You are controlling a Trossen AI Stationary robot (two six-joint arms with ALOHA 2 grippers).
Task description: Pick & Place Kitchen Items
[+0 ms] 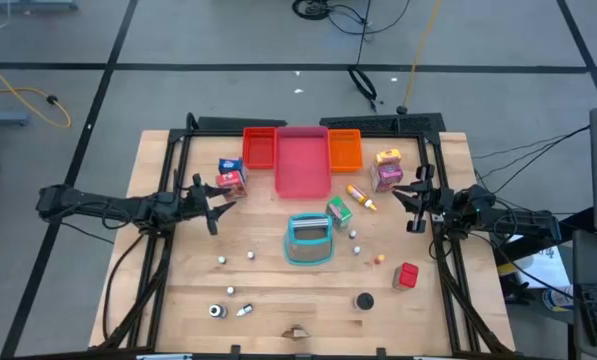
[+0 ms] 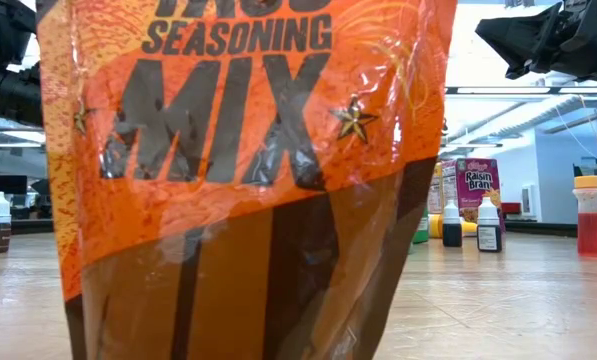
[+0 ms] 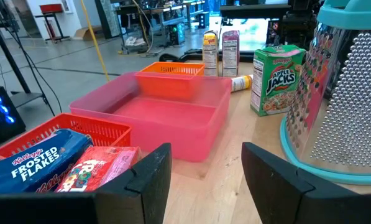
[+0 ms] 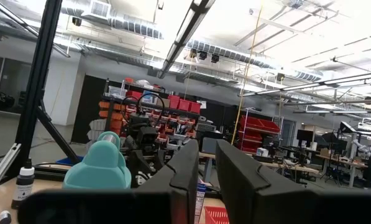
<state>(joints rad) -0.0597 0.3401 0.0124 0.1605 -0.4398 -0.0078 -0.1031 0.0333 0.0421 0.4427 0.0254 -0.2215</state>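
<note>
The wooden table (image 1: 278,290) stood on a grey floor (image 1: 178,40) marked with dark lines. Far behind, red shelving (image 4: 260,134) stood under long ceiling lights (image 4: 191,18) and exposed ducts (image 4: 229,50).

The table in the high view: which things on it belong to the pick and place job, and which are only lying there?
Belong to the job:
- red-blue cartons
- yellow-pink cartons
- green carton
- orange bottle
- red cube
- small bottles

Only lying there:
- teal grater
- red tray
- pink tray
- orange tray
</note>
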